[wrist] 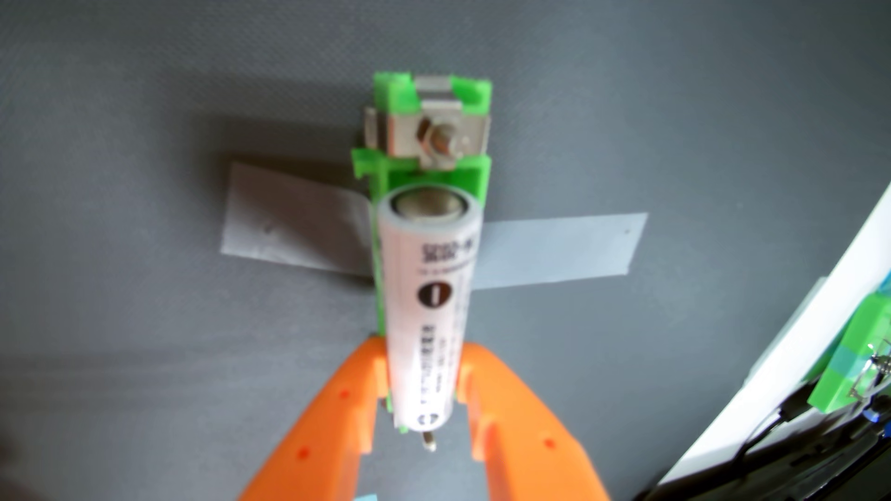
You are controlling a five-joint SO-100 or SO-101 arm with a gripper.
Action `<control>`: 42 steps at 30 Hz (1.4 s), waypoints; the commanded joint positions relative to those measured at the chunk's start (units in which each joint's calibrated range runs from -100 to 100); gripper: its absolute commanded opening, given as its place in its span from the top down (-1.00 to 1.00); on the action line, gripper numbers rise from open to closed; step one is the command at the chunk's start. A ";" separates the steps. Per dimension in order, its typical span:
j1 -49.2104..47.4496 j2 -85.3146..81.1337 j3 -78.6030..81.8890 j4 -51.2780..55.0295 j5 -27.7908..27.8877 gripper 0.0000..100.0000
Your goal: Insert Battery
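Orange hand grasping white battery; label print blurred, above green holder.

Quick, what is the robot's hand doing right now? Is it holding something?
Hand: its orange fingers sit on both sides of the white battery; whether they grip it cannot be told.

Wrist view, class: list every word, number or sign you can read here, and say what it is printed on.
Battery: a black round mark holding a white upright bar, like "0" or "I"; not certain which.
Battery, line of large characters above that mark: too blurred to read.
Battery, small print lower down and a round mark near its lower end: too blurred to read.
Green holder, grey tape, orange fingers: no text.
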 commanded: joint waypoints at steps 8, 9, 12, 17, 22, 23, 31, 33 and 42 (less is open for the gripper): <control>0.06 -1.42 -1.56 0.21 -0.16 0.97; 0.17 -1.42 -1.56 0.21 -0.16 0.97; 0.17 -1.42 -1.56 0.21 -0.16 0.97; 0.53 -1.42 -1.56 0.21 -0.32 0.96; -0.18 -1.42 -1.56 0.21 -0.32 0.96; -0.18 -1.42 -1.56 0.21 -0.16 0.96; -0.30 -1.42 -1.02 0.30 -0.37 0.77; -0.30 -1.42 -0.84 0.30 -0.37 0.71; -0.53 -1.42 -1.38 0.30 -0.42 0.65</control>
